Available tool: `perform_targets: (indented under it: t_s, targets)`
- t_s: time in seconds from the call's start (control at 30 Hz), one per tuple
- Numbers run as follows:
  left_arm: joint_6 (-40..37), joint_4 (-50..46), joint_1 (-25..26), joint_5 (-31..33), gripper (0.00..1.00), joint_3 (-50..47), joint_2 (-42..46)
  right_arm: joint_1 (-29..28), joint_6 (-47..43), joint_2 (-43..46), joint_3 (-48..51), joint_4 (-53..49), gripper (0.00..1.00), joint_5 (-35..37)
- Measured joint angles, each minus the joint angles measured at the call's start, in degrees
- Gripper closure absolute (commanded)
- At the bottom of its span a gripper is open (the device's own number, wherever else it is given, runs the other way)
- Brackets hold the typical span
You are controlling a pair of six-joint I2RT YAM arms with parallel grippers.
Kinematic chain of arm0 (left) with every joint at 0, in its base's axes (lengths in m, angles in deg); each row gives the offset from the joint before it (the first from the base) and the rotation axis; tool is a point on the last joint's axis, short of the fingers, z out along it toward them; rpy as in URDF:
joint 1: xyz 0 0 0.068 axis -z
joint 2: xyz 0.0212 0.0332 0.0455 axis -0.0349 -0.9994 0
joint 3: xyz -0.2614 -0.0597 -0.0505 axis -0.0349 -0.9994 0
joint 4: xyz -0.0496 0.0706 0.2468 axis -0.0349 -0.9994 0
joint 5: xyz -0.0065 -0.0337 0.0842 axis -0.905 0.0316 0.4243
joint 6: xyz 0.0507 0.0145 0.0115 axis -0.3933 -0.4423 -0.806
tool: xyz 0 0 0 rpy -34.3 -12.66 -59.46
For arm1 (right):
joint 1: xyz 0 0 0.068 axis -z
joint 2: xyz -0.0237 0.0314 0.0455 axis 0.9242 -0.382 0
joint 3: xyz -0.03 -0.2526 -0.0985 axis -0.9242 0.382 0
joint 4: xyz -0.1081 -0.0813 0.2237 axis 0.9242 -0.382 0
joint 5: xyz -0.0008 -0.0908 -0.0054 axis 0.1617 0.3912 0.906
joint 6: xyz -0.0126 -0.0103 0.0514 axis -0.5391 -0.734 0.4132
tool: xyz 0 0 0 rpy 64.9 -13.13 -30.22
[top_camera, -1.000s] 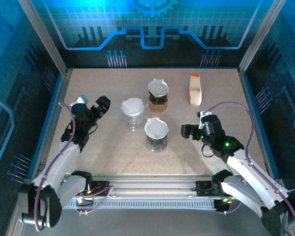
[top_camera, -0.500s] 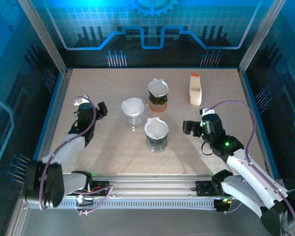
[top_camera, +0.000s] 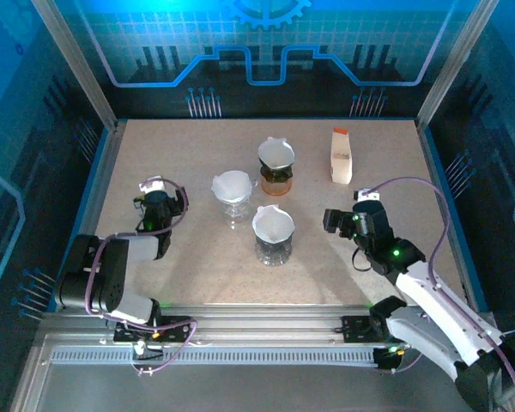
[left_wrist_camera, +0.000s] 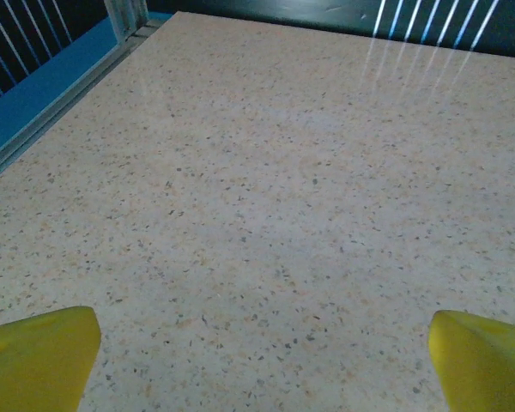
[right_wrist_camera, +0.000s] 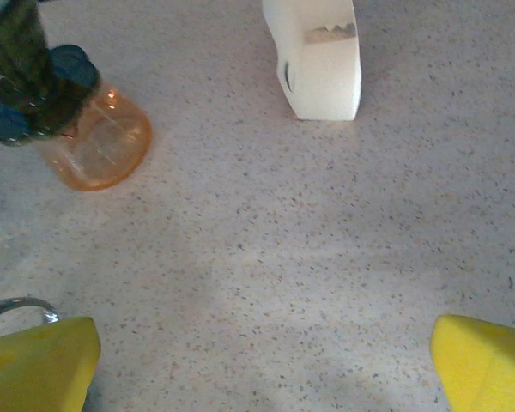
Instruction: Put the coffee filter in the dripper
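Three drippers stand mid-table, each with a white paper filter in it: a clear glass dripper (top_camera: 233, 196), a dark one on an orange base (top_camera: 276, 166) and a dark one nearest me (top_camera: 273, 234). A white upright filter pack (top_camera: 341, 156) stands at the back right, and it is also the filter pack (right_wrist_camera: 322, 60) in the right wrist view, near the orange base (right_wrist_camera: 94, 146). My left gripper (top_camera: 161, 199) is open over bare table left of the drippers, its yellow fingertips (left_wrist_camera: 39, 356) wide apart. My right gripper (top_camera: 332, 222) is open and empty, right of the nearest dripper, with fingertips (right_wrist_camera: 485, 360) spread.
Blue-edged walls and metal posts border the speckled table (top_camera: 197, 283) on the left, right and back. A metal rail (top_camera: 257, 330) runs along the near edge by the arm bases. Bare table lies between the right gripper and the filter pack.
My left arm has folded back toward its base, its gripper drawing nearer and lower at the left. My right gripper has crept slightly right. Both stay open.
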Motion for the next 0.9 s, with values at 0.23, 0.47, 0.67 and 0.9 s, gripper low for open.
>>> perform_targets:
  t_s: [0.23, 0.47, 0.67, 0.9]
  targets:
    - [0.0, 4.7, -1.7, -3.3, 0.01, -2.8, 0.1, 0.7, -0.1, -2.9, 0.0, -0.3, 0.0, 0.9]
    - [-1.5, 15.0, -1.9, -7.9, 0.01, -6.3, -4.1, 2.0, -2.3, -3.3, 0.0, -0.1, 0.0, -0.5]
    - [-1.5, 16.1, -1.9, -8.1, 0.01, -6.2, -4.2, 3.8, -4.6, -6.5, -1.5, 1.1, 0.0, 0.6]
    - [-1.5, 16.4, -1.9, -8.1, 0.01, -6.2, -4.2, 9.7, -12.4, -10.5, 1.3, 16.6, 0.0, 3.6]
